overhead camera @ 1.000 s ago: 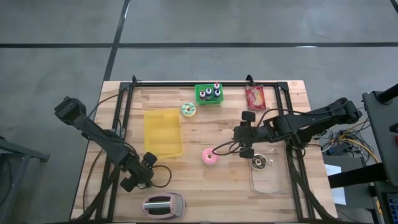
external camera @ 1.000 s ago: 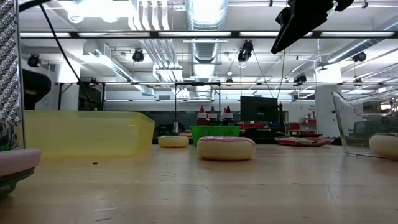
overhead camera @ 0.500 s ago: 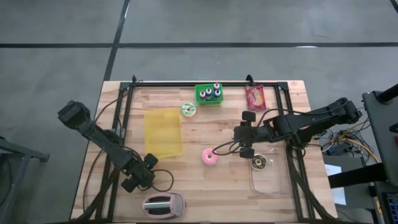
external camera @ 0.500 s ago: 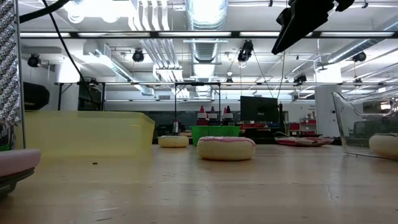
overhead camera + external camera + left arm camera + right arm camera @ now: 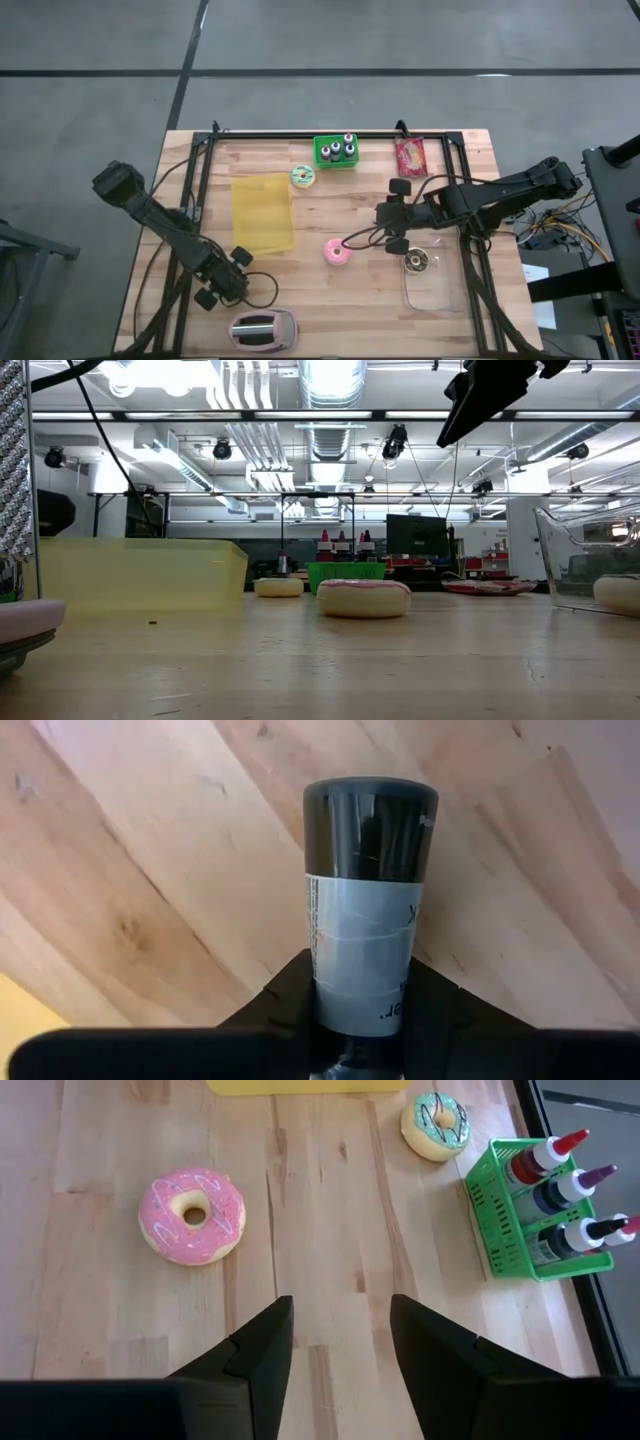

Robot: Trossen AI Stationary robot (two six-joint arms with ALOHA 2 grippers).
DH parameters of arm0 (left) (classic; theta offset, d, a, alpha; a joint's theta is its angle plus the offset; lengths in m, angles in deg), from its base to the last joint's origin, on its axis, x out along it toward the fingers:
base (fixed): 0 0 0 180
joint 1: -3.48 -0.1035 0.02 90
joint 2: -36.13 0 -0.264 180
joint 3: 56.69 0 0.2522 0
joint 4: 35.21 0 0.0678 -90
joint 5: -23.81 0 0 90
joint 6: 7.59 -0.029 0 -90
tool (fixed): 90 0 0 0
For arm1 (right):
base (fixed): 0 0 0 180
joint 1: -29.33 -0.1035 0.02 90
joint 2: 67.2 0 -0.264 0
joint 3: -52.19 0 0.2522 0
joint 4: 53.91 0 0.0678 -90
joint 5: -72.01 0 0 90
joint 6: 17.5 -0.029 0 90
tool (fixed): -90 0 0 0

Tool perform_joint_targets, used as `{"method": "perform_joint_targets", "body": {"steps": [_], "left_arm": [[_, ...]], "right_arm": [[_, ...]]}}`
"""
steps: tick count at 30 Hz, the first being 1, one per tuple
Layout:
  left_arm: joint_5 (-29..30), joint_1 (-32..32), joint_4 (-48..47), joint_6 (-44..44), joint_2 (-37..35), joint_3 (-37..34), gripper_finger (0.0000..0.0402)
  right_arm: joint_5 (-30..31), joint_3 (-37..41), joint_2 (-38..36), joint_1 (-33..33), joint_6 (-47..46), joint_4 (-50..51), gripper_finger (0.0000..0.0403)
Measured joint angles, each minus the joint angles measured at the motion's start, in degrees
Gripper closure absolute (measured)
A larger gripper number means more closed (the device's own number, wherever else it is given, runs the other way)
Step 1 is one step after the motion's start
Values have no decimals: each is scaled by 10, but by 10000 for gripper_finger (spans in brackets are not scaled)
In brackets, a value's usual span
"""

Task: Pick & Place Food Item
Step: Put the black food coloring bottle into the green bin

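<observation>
The right gripper (image 5: 331, 1342) hung above the tabletop (image 5: 330, 300) with its jaws apart and empty, the pink donut (image 5: 338, 252) lying just ahead, probably lined up for a grasp. The left gripper (image 5: 224, 283) waited near the toaster (image 5: 264, 328), its jaws closed on a dark bottle.
</observation>
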Motion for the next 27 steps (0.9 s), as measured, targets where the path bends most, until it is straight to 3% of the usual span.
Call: {"method": "perform_joint_targets", "body": {"steps": [7, 21, 27], "left_arm": [[8, 0, -58, 51, -7, 8, 307], [153, 0, -216, 78, -30, 94, 309], [202, -3, -235, 79, -39, 107, 309]], "right_arm": [[0, 0, 0, 0, 0, 0, 241], [0, 1, 0, 0, 0, -9, 241], [-1, 3, 1, 0, 7, -16, 241]]}}
